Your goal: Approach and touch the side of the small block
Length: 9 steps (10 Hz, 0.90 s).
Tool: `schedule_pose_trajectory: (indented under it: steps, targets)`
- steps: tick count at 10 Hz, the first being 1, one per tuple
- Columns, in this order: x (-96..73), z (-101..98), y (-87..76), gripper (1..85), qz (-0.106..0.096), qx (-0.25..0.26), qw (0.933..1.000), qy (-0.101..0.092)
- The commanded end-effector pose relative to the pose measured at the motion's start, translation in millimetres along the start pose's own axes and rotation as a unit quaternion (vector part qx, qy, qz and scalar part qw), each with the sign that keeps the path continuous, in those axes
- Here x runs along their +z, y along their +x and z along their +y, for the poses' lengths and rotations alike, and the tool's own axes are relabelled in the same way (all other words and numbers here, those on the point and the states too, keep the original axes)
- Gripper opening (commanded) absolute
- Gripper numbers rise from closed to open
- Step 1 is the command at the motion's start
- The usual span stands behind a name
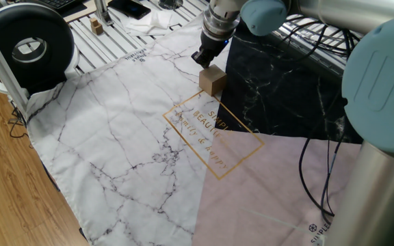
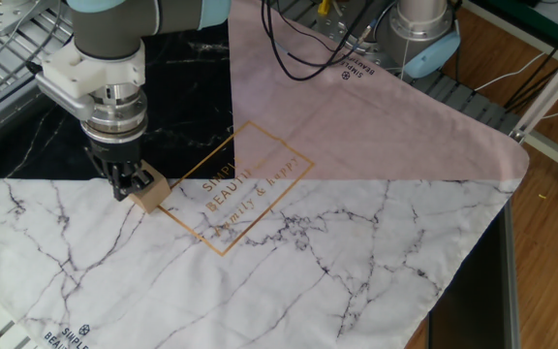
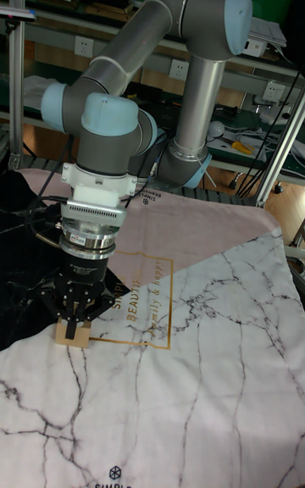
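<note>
i have the small block [image 1: 213, 80] sitting on the printed cloth [image 1: 135, 123], right where the white marbled panel meets the black one and just beside a corner of the gold-framed lettering [image 2: 231, 189]. my pincer [image 2: 127, 182] is at the block's far side as one fixed view shows it, tips down low against or just off its upper edge; i cannot tell from any view whether there is real contact yet. the fingers look drawn together into a narrow point rather than spread, and they are not around the block. in the tall fixed view the pincer [image 3: 75, 312] hangs straight down with the block [image 3: 73, 331] peeking out beneath it.

my read on the block: it looks like plain wood, so stiff, light and in no way fragile. the faces are flat and probably a little slick. being light, it will slide or tip at a modest push, and the cloth beneath is loose enough to wrinkle and drag along with it.

since i only need a touch, i would meet the side face low and near its middle, square on, and creep in slowly. pressing high on the face risks toppling it; catching a corner would spin it. the much smaller block [image 1: 96, 26] far off on the slatted desk [image 1: 108, 34] is not my target.
</note>
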<state>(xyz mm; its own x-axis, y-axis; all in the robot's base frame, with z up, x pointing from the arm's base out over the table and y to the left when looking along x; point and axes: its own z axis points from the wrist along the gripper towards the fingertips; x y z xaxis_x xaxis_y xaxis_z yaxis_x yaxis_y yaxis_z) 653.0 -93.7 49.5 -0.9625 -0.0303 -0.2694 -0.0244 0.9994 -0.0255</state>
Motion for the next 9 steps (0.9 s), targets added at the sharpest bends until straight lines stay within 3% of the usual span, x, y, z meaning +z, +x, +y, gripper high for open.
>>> schedule_pose_trajectory:
  steps: [1,9]
  targets:
    - [-1.9,0.4,1.8,1.0,0.005,0.004,1.0000,-0.004]
    - [-11.0,-0.8,8.7,1.0,0.026,0.002,0.9996,-0.003]
